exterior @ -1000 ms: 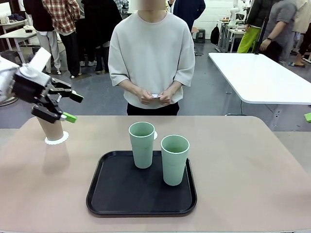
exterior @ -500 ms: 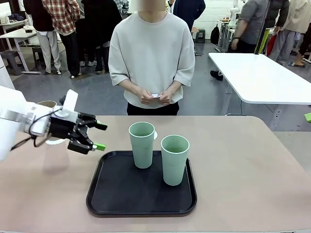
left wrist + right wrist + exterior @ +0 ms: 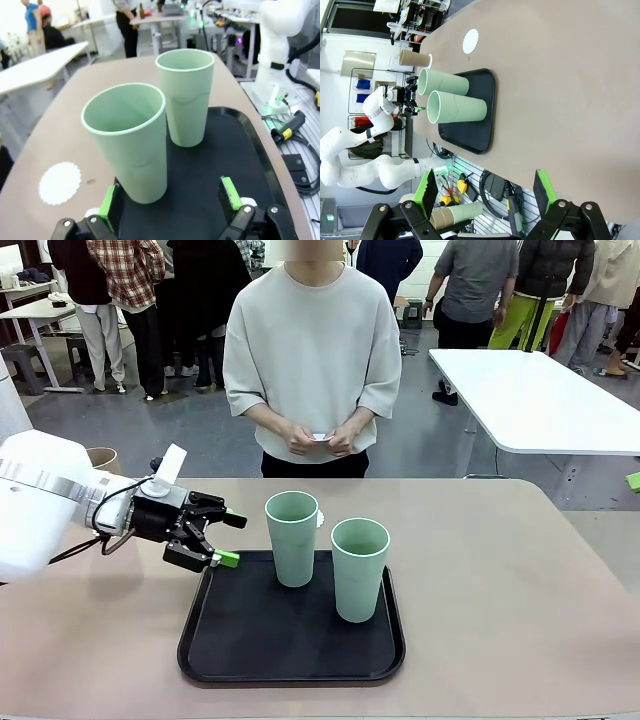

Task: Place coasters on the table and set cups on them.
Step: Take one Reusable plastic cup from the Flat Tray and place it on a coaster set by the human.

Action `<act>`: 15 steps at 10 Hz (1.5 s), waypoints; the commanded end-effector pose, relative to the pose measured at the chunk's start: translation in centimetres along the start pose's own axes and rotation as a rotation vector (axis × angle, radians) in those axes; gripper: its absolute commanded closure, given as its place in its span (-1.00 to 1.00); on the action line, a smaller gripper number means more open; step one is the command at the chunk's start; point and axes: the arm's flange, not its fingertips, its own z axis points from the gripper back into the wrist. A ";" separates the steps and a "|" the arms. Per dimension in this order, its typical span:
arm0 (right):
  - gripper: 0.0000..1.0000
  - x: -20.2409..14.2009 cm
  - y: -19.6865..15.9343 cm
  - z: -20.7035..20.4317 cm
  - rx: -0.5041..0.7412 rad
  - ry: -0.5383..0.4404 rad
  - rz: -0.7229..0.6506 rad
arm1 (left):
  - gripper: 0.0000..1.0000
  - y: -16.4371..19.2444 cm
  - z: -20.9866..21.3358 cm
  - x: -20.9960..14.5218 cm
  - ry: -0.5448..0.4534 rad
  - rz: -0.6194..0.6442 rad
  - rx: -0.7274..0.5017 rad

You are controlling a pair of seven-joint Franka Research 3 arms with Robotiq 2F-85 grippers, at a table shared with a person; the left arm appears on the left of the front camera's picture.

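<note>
Two pale green cups stand upright on the black tray. My left gripper is open, level with the left cup and just to its left. In the left wrist view this cup stands between the green-padded fingers, with the second cup behind it. A white scalloped coaster lies on the table beside the tray. The tan cup peeks out behind my left arm. The person's hands hold another coaster. My right gripper is open, off the table's side.
The right wrist view takes in the tan cup, both green cups, the tray and a coaster from afar. A white table stands beyond the far right corner. The person stands at the far edge.
My left gripper has left the tan cup at the far left, swung right and down to the tray, and now sits open beside the left green cup.
</note>
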 end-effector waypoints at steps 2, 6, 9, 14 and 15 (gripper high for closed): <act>-1.00 0.1 -0.1 -0.1 0.017 -0.001 0.003 | -1.00 0.0 0.0 0.0 0.000 0.000 0.000; -1.00 0.1 -0.1 -0.1 0.017 -0.001 0.003 | -1.00 0.3 -0.2 -0.1 -0.004 -0.003 0.001; -1.00 0.1 -0.1 -0.1 0.017 -0.001 0.003 | -1.00 3.3 -2.3 -3.9 -0.077 -0.012 -0.069; -1.00 0.1 -0.1 -0.1 0.017 -0.001 0.003 | -1.00 5.5 -3.7 -5.5 -0.098 -0.055 -0.033; -1.00 0.1 -0.1 -0.1 0.017 -0.001 0.003 | -1.00 5.3 -4.3 -5.5 -0.107 -0.050 -0.051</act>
